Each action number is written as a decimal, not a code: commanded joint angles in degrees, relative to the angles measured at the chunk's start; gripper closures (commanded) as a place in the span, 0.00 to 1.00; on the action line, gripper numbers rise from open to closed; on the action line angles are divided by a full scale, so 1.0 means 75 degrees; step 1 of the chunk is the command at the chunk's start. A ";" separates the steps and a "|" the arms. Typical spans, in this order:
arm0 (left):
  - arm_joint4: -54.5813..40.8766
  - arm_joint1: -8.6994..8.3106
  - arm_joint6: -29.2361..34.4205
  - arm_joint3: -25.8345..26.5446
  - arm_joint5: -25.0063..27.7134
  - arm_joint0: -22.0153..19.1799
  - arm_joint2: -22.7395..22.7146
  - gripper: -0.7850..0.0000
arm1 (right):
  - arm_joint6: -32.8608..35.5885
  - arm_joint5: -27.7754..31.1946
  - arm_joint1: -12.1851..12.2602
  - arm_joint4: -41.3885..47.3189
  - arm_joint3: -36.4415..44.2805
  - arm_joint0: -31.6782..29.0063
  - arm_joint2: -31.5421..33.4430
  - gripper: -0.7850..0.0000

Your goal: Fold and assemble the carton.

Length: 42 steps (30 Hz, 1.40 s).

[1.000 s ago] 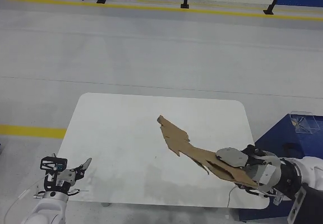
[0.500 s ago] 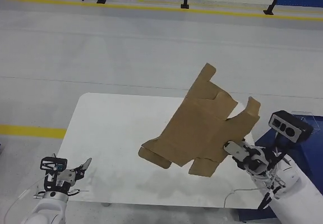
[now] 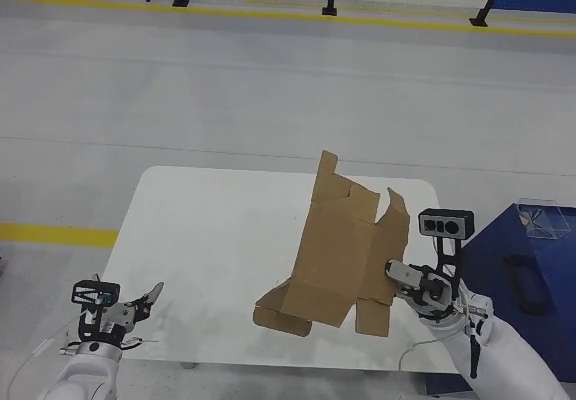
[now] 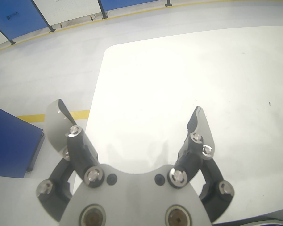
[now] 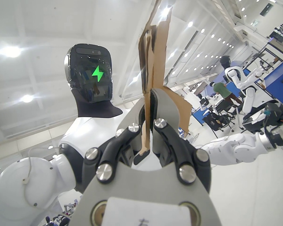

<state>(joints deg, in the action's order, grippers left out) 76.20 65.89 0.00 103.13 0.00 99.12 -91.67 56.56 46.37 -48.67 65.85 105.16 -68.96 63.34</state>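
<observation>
A flat brown carton (image 3: 343, 250) with several flaps hangs in the air over the right half of the white table (image 3: 198, 250), held up steeply with its flaps unfolded. My right gripper (image 3: 400, 275) is shut on the carton's edge near the table's front right corner. In the right wrist view the cardboard (image 5: 153, 55) stands edge-on, clamped between the two fingers of my right gripper (image 5: 148, 99). My left gripper (image 3: 140, 303) sits low at the table's front left corner; in the left wrist view that gripper (image 4: 129, 111) is open with nothing between its fingers.
A blue cabinet (image 3: 538, 270) stands right of the table, with a small clear box (image 3: 536, 217) on it. Blue panel (image 4: 11, 142) lies left of the table's front left corner. The table's left half is bare.
The right arm has kept the carton high over the table and turned it, from edge-on to showing its broad face in the top view. The left arm kept still.
</observation>
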 commanded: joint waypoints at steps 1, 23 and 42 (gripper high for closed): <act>0.0000 0.0000 0.0000 0.0000 0.0000 0.0000 0.0000 0.00 | 0.0003 -0.0001 0.0000 0.0002 0.0000 0.0000 0.0000 1.00; 0.0000 0.0000 0.0000 0.0000 0.0000 0.0000 0.0000 0.00 | -0.2953 -0.7003 -0.0452 1.0836 0.1849 -0.1420 0.0223 1.00; 0.0000 0.0000 0.0000 0.0000 0.0000 0.0000 0.0000 0.00 | -0.5258 -0.7285 -0.0531 0.9336 0.1793 -0.1694 0.0807 1.00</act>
<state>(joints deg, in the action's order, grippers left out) 76.20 65.89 0.00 103.13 0.00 99.12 -91.67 13.14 -11.00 -52.52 144.79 118.17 -81.44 68.91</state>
